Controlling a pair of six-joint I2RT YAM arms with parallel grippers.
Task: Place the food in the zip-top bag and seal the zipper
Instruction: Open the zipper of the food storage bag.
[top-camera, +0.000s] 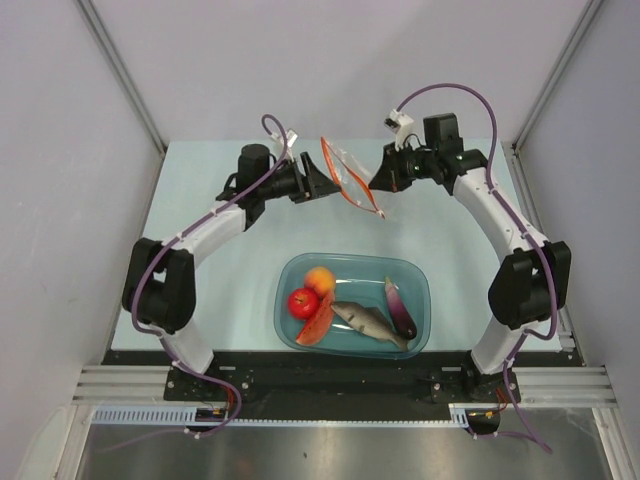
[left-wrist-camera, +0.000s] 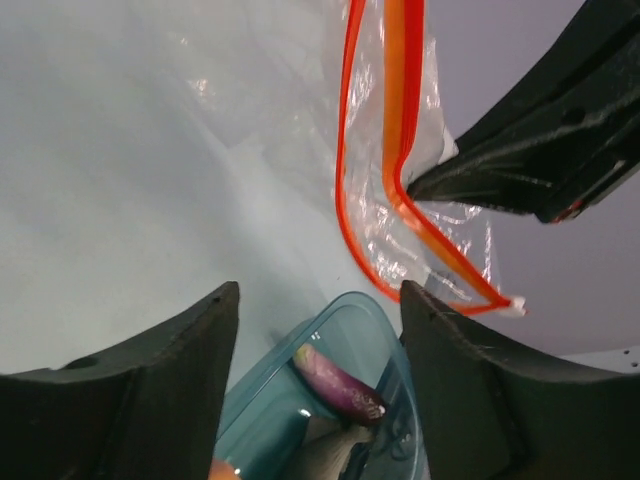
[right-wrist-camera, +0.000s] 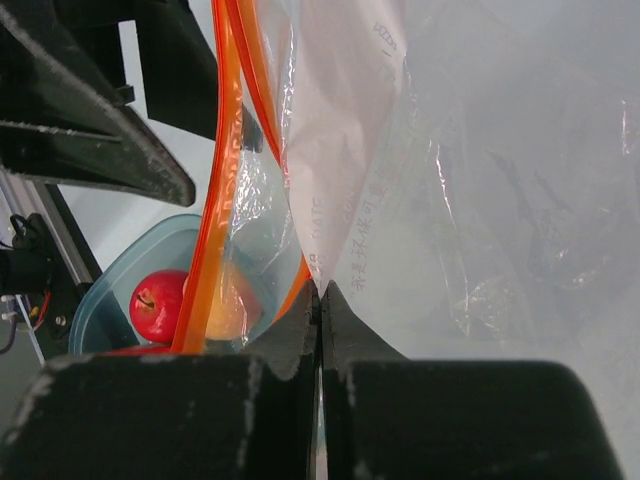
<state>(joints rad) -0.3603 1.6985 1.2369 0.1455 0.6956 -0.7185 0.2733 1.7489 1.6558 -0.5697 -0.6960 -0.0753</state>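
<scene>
While our right gripper (right-wrist-camera: 320, 300) is pinching the limp bag (top-camera: 350, 170) at the far middle, our left gripper (left-wrist-camera: 318, 290) is hovering beside it, jaws spread; we are judging the stiffer zipper (left-wrist-camera: 343, 170) the surest hold, food (top-camera: 303, 301) lying in the near tub (top-camera: 421, 290).

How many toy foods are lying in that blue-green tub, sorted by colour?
Red: 1, the apple
Orange: 1, the round fruit
Red-orange: 1, the wedge slice
Grey: 1, the fish
Purple: 1, the eggplant
Total: 5, all in the tub
</scene>
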